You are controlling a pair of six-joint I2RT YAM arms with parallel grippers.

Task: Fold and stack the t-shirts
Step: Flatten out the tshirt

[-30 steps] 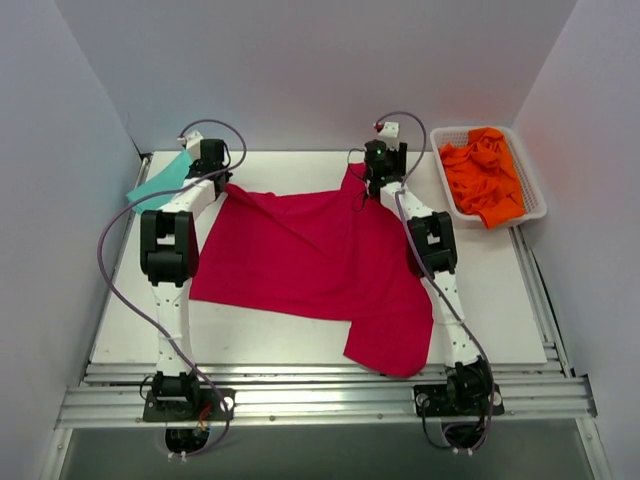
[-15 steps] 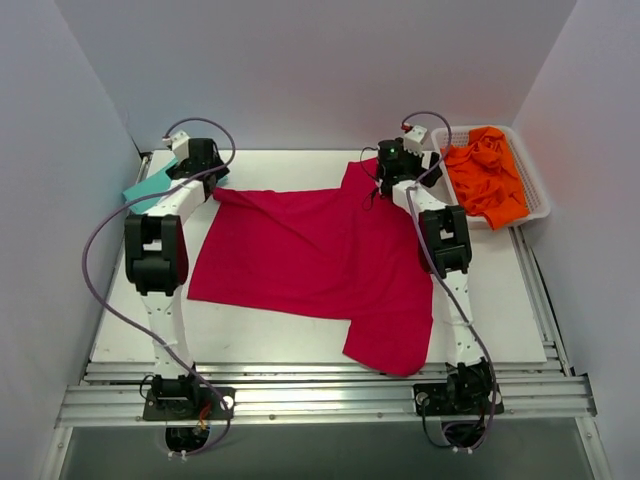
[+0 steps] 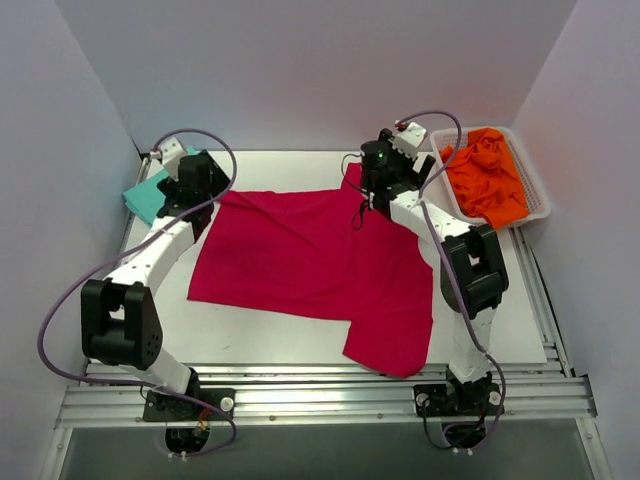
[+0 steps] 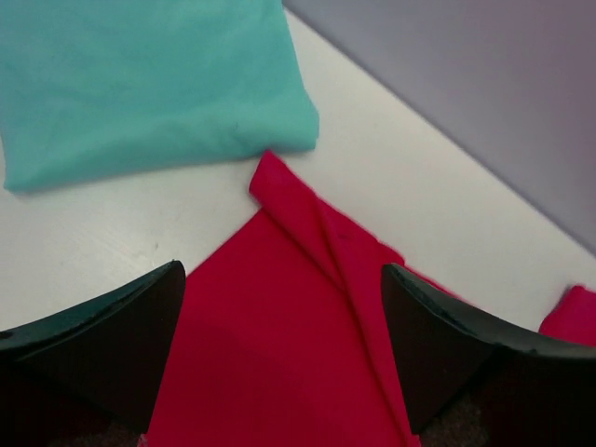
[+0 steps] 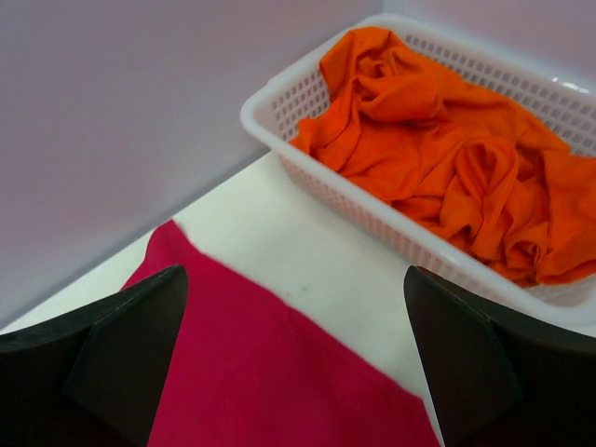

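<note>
A crimson red t-shirt (image 3: 310, 265) lies spread over the middle of the table, one part reaching to the near edge. Its far left corner (image 4: 307, 279) lies under my left gripper (image 3: 195, 180), which is open and holds nothing. A folded teal t-shirt (image 3: 150, 195) (image 4: 140, 84) rests at the far left, just beyond that corner. Above the red shirt's far right corner (image 5: 270, 372) my right gripper (image 3: 385, 170) hangs open and holds nothing. Orange t-shirts (image 3: 485, 175) (image 5: 447, 158) are bunched in a white basket.
The white mesh basket (image 3: 530, 175) (image 5: 307, 98) stands at the far right corner, close to the right gripper. Grey walls close in the back and both sides. Metal rails (image 3: 320, 395) run along the near edge by the arm bases.
Both grippers have opened and let go of the red shirt's far corners, which now lie flat. The left arm has swung outward to the left; the right arm's elbow has moved right.
</note>
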